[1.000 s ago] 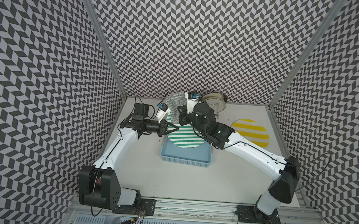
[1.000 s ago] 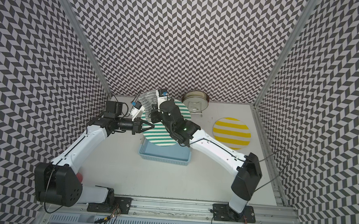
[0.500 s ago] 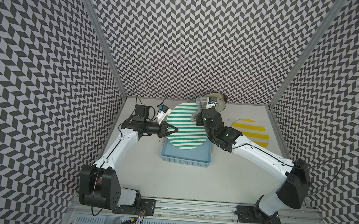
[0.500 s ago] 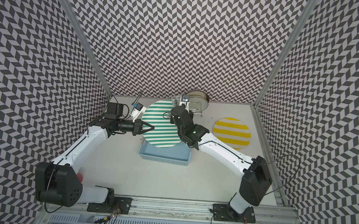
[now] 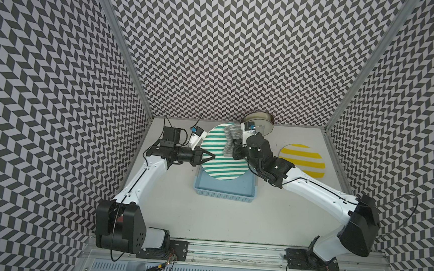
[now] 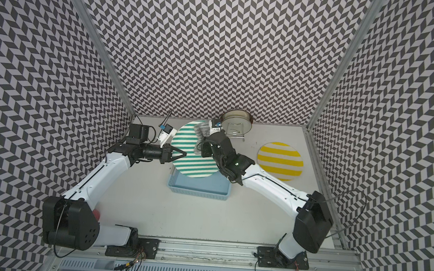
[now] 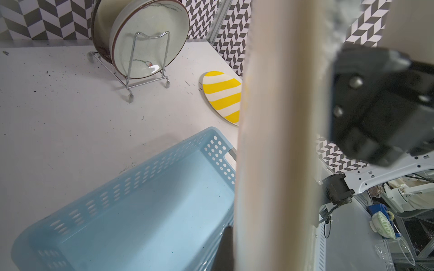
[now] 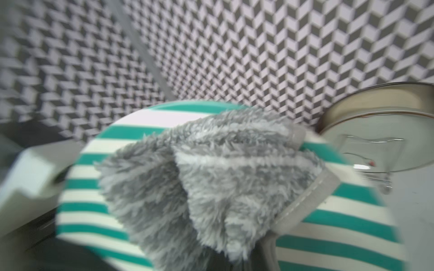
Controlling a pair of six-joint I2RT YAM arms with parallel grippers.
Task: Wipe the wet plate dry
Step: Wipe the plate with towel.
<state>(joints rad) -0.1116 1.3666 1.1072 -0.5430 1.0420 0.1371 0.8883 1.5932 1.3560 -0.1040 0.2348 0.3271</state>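
Two top views show the green-striped plate [image 5: 222, 154] [image 6: 193, 160] face-on: a flat round disc, tilted and held above the far end of the blue basket [image 5: 224, 189]. The left arm's jaws are clamped on its rim at the side nearest that arm. The left wrist view hides the stripes and gives the plate edge-on, as a blurred cream band [image 7: 277, 140]. It also shows the basket's [image 7: 117, 211] smooth plastic floor and its walls pierced with slots and round holes.

The right wrist view shows the grey cloth [image 8: 199, 187] close up. It is fluffy, deep-piled, bunched in folds with a stitched flat hem, and lies against the plate's face. The right arm's jaws are closed on the cloth, though the wrist hides them in both top views.

A yellow-striped plate [image 5: 302, 160] lies flat on the white table [image 5: 218, 220]. Glossy brown-rimmed plates [image 7: 145, 40] stand upright in a wire rack [image 7: 128, 77] at the back wall.
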